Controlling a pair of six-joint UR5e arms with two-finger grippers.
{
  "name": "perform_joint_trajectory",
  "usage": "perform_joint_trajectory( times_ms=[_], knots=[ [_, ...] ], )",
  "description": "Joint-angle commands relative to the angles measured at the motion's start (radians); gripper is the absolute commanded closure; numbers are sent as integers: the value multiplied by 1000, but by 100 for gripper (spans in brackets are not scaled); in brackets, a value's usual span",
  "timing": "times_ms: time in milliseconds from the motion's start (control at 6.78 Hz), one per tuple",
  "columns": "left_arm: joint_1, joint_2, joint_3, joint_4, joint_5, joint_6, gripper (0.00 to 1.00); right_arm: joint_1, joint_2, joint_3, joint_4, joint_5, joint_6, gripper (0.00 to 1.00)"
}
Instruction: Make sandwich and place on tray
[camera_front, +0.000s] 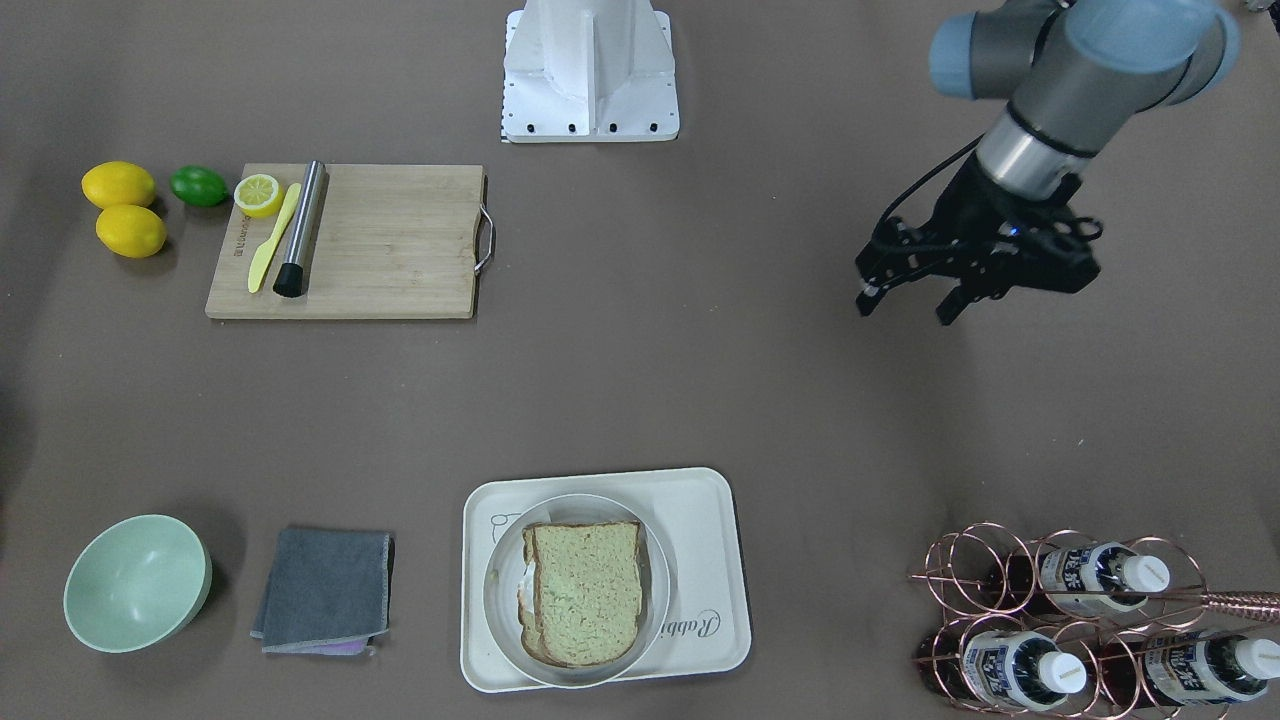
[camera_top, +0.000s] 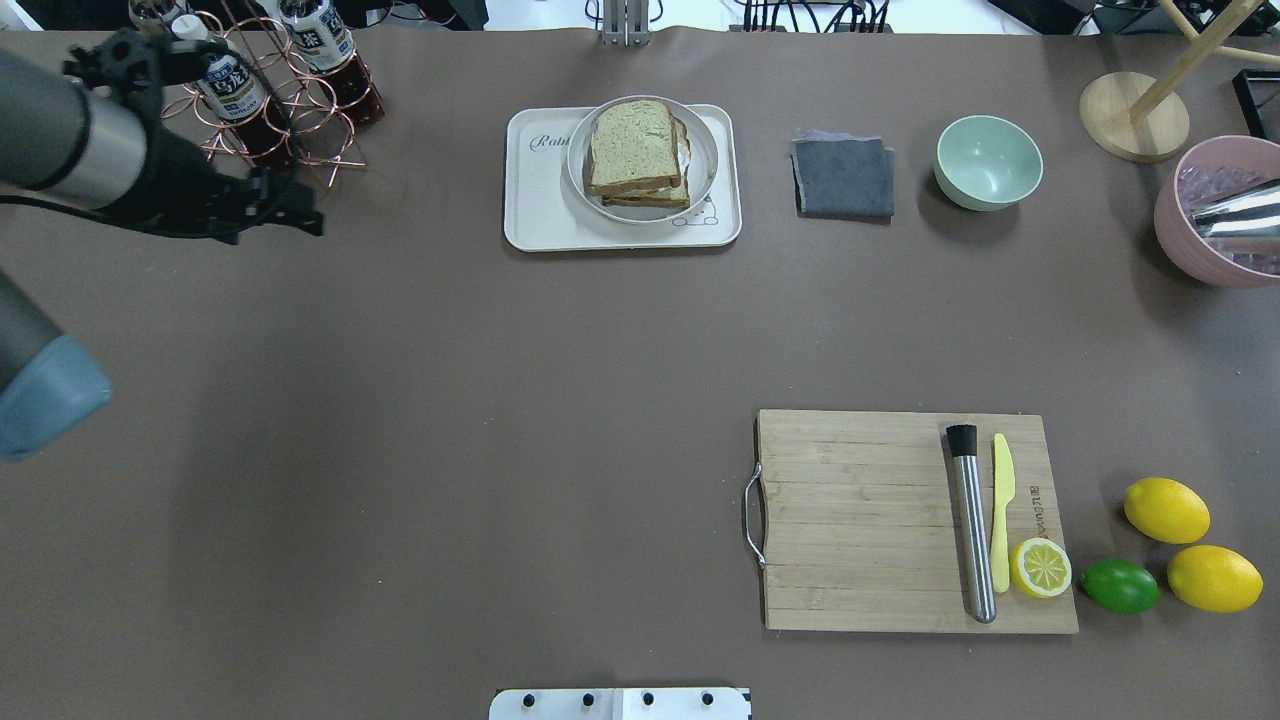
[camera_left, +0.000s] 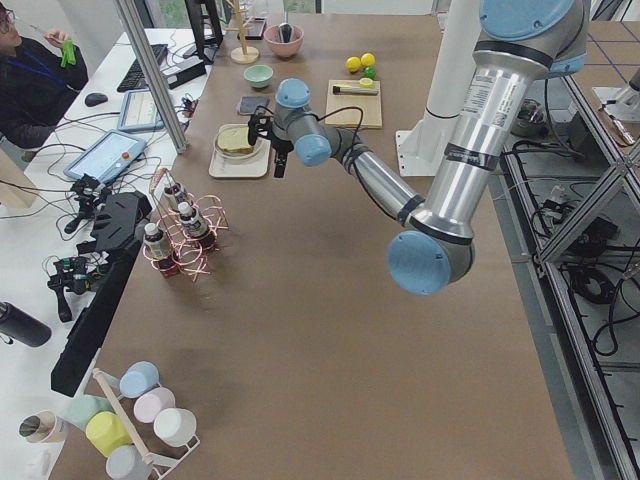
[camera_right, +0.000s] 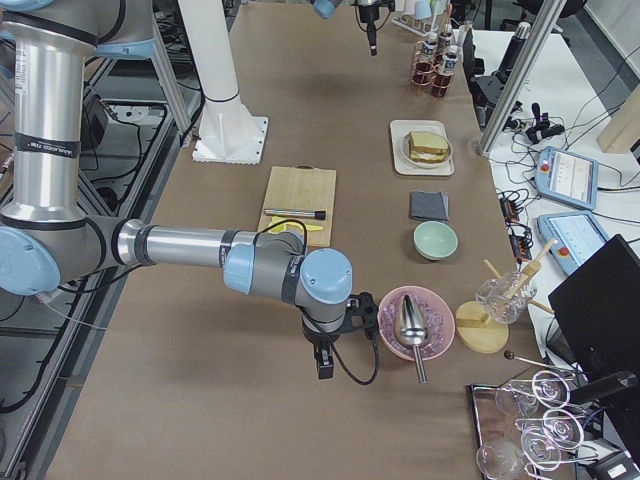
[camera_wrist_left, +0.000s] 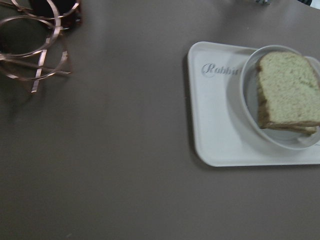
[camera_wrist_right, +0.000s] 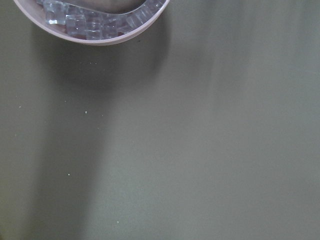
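The sandwich (camera_front: 585, 590), two pale greenish-brown slices with a sliver of white egg at one edge, lies on a round white plate (camera_front: 491, 590). The plate stands on the cream tray (camera_front: 700, 500) with the "Rabbit" script. The sandwich also shows in the overhead view (camera_top: 635, 150) and the left wrist view (camera_wrist_left: 287, 90). My left gripper (camera_front: 905, 308) is open and empty, held above the bare table well away from the tray, near the bottle rack. My right gripper (camera_right: 325, 365) shows only in the exterior right view, beside a pink bowl; it is open.
A copper wire rack with bottles (camera_front: 1080, 620) stands near my left gripper. A wooden cutting board (camera_front: 390, 240) carries a steel muddler, a yellow knife and a lemon half; lemons and a lime lie beside it. A green bowl (camera_front: 135, 580), a grey cloth (camera_front: 325, 590) and a pink ice bowl (camera_top: 1215, 215) stand along the table.
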Motion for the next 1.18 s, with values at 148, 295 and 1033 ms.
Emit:
perform_joint_trajectory(
  times_ms=[148,295,1033],
  knots=[
    [-298,354,-36,41,-145,634,2,0,1,-3,0,-1,0,0],
    [-411,394,42,41,-184,796,2,0,-2,0,2,-1,-2,0],
    [-695,510,182,289,-189,1247,2,0,-11,-4,45,-38,-2,0]
  ],
)
